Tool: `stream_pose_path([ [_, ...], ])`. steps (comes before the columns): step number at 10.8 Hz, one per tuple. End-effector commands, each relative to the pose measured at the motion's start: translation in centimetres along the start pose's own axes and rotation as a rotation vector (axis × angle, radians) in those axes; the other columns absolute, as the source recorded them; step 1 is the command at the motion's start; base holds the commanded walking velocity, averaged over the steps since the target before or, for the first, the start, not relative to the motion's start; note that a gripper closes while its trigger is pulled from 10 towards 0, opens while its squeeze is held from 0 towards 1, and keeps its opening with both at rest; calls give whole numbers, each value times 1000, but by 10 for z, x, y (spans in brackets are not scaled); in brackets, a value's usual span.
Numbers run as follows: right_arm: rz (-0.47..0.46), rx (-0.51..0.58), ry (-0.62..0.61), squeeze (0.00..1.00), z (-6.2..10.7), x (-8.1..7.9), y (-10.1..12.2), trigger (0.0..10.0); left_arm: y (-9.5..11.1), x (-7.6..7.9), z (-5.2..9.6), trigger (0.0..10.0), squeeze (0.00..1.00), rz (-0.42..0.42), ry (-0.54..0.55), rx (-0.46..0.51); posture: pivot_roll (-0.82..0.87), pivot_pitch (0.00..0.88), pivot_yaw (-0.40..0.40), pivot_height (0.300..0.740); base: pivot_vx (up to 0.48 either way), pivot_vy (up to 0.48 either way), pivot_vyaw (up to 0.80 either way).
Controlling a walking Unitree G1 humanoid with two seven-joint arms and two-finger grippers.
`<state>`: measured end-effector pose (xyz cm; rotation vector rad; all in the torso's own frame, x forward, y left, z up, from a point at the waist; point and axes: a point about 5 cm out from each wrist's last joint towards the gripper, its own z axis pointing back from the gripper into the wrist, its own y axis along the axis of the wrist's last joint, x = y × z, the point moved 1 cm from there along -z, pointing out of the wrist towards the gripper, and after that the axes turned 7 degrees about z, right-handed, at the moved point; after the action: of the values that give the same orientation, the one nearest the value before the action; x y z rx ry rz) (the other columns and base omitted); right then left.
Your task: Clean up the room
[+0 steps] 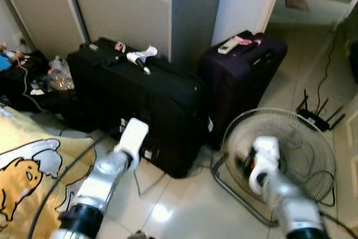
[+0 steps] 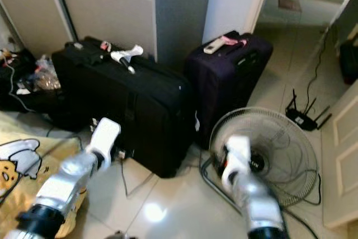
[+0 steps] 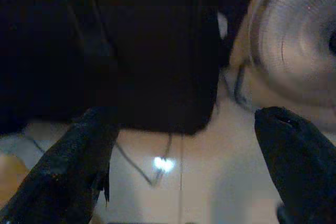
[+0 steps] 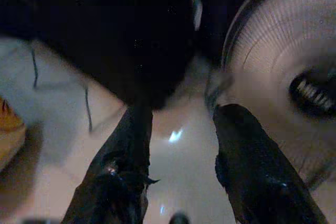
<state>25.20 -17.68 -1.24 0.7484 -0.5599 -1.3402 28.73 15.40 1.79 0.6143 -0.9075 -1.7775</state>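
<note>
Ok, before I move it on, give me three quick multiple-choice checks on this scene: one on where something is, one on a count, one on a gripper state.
1. Where does the floor fan stand?
A. On the large black suitcase
B. On the tiled floor, in front of the dark purple suitcase
C. On the yellow blanket

2. How many suitcases stand against the wall?
A. One
B. Two
C. Four

3. How are the left gripper's fingers?
A. Open, holding nothing
B. Shut on a cable
C. Shut on the fan

Key: 1 B, the fan sits on tile before the dark purple suitcase. 2 B, that one plus the large black suitcase. 3 A, floor shows between the spread fingers.
</note>
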Motion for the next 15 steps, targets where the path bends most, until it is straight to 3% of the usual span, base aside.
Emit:
stream_pose_path([
  [1,-40,-29,15,0,-9,-2,-7,10000,-26,2,-6,10000,0,0,-15,-117,-17,0,17,740,0,0,0],
  [2,-68,-108,-3,0,-15,-2,-25,10000,-58,5,-6,10000,0,-28,-28,-249,-9,0,19,740,0,0,0],
  [3,-51,-255,3,0,-16,-9,-57,10000,-105,12,5,10000,0,-44,-56,-416,-2,0,29,740,0,0,0],
  [4,-65,-302,-4,0,-14,-12,-71,10000,-124,13,13,10000,0,-11,-60,-462,-1,0,39,740,0,0,0],
  [5,-71,-384,-27,0,-7,-17,-98,10000,-146,19,23,10000,0,101,-49,-505,8,0,46,740,0,0,0],
  [6,-42,-468,-20,0,3,-26,-126,10000,-170,28,36,10000,0,144,-71,-565,21,0,44,740,0,0,0],
  [8,-65,-515,-21,0,12,-32,-146,10000,-183,35,45,10000,0,178,-86,-591,32,0,38,740,0,0,0],
  [12,-123,-579,-53,0,27,-40,-174,10000,-181,43,42,10000,0,244,-66,-567,15,0,40,740,0,0,0],
  [15,-179,-539,-97,0,23,-40,-169,10000,-169,31,33,10000,0,435,107,-503,6,0,46,740,0,0,0],
])
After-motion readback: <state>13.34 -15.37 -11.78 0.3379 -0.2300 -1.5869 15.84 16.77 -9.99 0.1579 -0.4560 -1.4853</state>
